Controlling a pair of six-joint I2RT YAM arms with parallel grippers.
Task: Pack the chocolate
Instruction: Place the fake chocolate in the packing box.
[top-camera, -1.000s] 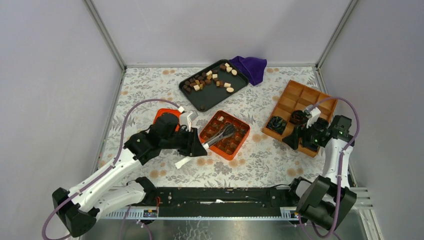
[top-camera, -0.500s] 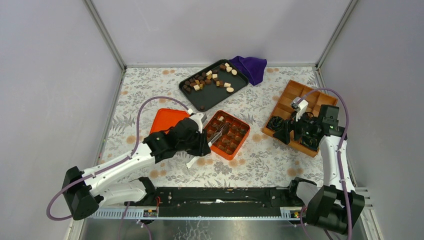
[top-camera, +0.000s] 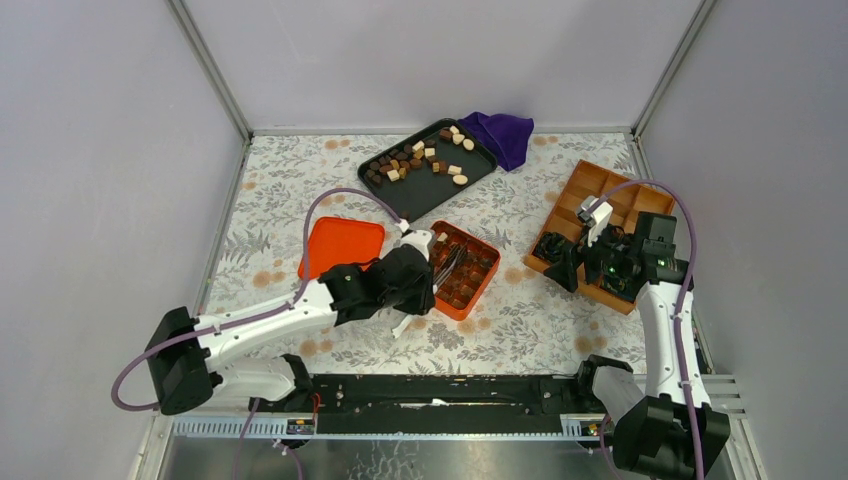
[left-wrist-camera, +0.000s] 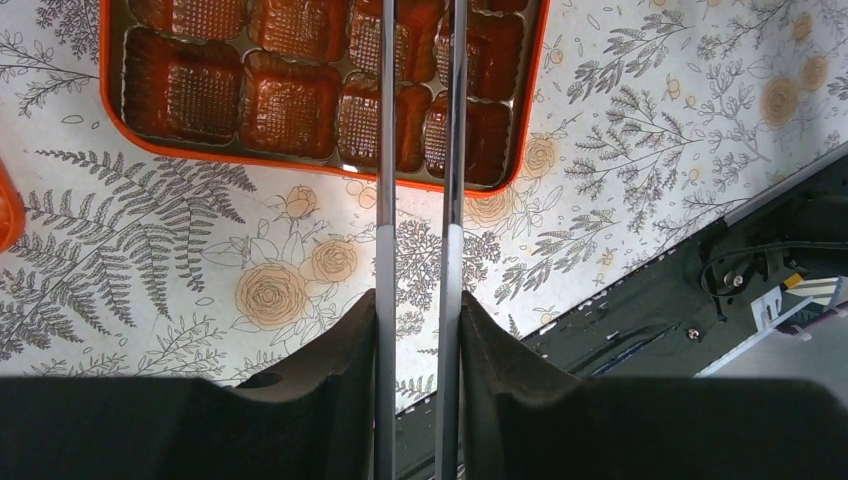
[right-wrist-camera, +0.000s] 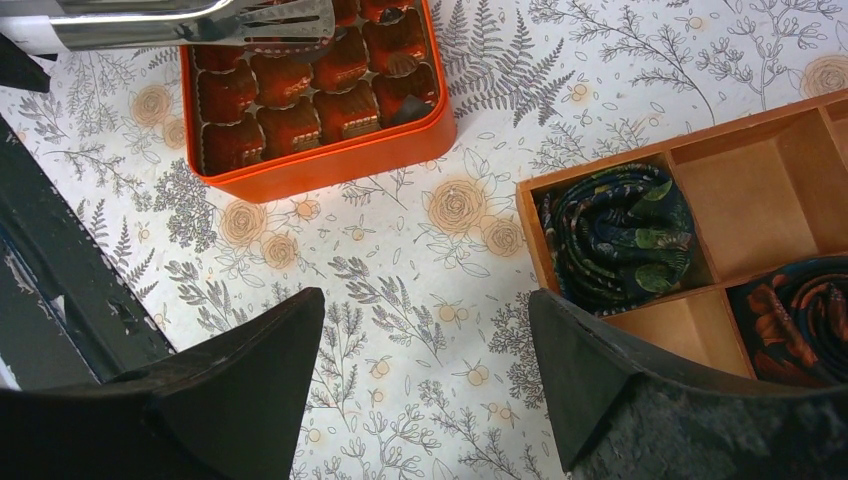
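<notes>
1. The table (top-camera: 290, 180) wears a pale cover printed with ferns and tan roses.
2. A black tray (top-camera: 425, 197) sits toward the far edge, with a purple cloth (top-camera: 500, 136) bunched just beside its right corner.
3. A flat orange lid (top-camera: 338, 246) lies left of centre, and an orange tin (top-camera: 470, 303) sits near it on the right.
4. A wooden compartment box (top-camera: 586, 182) lies askew at the right side.
</notes>
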